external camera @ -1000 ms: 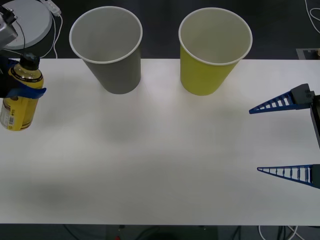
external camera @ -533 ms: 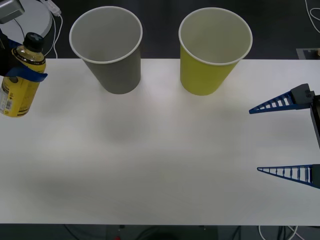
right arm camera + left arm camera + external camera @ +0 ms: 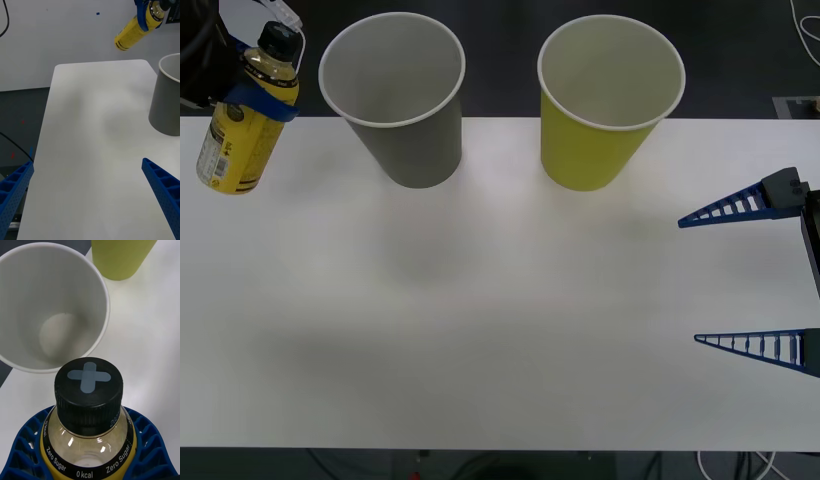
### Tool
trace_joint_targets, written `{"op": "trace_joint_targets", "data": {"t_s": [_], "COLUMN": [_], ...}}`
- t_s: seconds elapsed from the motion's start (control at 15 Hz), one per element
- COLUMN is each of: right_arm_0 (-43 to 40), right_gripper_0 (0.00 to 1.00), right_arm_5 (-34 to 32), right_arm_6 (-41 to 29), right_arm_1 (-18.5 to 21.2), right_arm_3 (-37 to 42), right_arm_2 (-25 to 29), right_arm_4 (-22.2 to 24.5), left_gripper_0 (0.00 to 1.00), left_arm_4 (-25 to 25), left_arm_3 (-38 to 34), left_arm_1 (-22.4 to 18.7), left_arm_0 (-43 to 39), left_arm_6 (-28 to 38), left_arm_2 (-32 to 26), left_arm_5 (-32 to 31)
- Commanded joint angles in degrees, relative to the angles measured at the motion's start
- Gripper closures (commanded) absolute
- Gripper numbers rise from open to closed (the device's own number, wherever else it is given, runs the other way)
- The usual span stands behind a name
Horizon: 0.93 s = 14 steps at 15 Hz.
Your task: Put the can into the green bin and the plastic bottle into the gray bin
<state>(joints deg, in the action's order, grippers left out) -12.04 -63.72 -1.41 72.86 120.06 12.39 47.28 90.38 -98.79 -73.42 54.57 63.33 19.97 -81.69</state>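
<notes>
From the front we are seeing our left gripper (image 3: pixel 255 95) clamping the plastic bottle (image 3: pixel 242 135) by its upper body, carrying it in the air at the table's (image 3: pixel 480 330) far left corner, just beside the gray bin (image 3: pixel 405 110). The left wrist view is adding the bottle's black cap with a gray cross and the gray bin's pale inside. The green bin (image 3: pixel 600 120) is standing beside the gray one. Our right gripper (image 3: pixel 750 275) is waiting spread wide at the table's right edge, holding nothing.

My left pincer (image 3: pixel 250 98) is cropped at the front view's left edge. My right pincer (image 3: pixel 755 275) and the gray bin (image 3: pixel 167 95) run off their frames; the plastic bottle (image 3: pixel 88 427) label prints too small to read from the front.
</notes>
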Motion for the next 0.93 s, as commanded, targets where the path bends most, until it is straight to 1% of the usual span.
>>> {"op": "trace_joint_targets", "data": {"t_s": [0.07, 0.2, 0.27, 0.47, 0.53, 0.67, 0.73, 0.93], "right_arm_0": [0.0, 0.0, 0.0, 0.0, 0.0, 0.0, 0.0, 0.0], "right_gripper_0": [0.00, 0.00, 0.00, 0.00, 0.00, 0.00, 0.00, 0.00], "right_arm_5": [0.0, 0.0, 0.0, 0.0, 0.0, 0.0, 0.0, 0.0], "right_arm_6": [0.0, 0.0, 0.0, 0.0, 0.0, 0.0, 0.0, 0.0], "right_arm_1": [0.0, 0.0, 0.0, 0.0, 0.0, 0.0, 0.0, 0.0], "right_arm_3": [0.0, 0.0, 0.0, 0.0, 0.0, 0.0, 0.0, 0.0], "right_arm_2": [0.0, 0.0, 0.0, 0.0, 0.0, 0.0, 0.0, 0.0], "right_arm_4": [0.0, 0.0, 0.0, 0.0, 0.0, 0.0, 0.0, 0.0], "left_gripper_0": [1.00, 1.00, 1.00, 1.00, 1.00, 1.00, 1.00, 1.00], "left_arm_4": [-0.1, 0.2, 0.0, -0.6, -0.8, -0.9, -1.0, -0.5], "left_arm_3": [3.2, 5.7, 7.2, 11.0, 13.2, 17.1, 18.9, 23.8], "left_arm_1": [2.0, 3.4, 3.9, 4.4, 5.4, 7.8, 8.8, 12.3], "left_arm_0": [4.2, 7.6, 10.5, 19.7, 24.1, 29.4, 30.7, 32.5], "left_arm_6": [-0.4, -0.6, -0.6, -0.6, -0.5, -0.7, -0.8, -1.7], "left_arm_2": [2.6, 4.0, 6.5, 16.7, 21.1, 26.2, 27.4, 27.8], "left_arm_5": [-1.2, -3.7, -4.4, -3.8, -3.7, -3.6, -3.6, -3.6]}}
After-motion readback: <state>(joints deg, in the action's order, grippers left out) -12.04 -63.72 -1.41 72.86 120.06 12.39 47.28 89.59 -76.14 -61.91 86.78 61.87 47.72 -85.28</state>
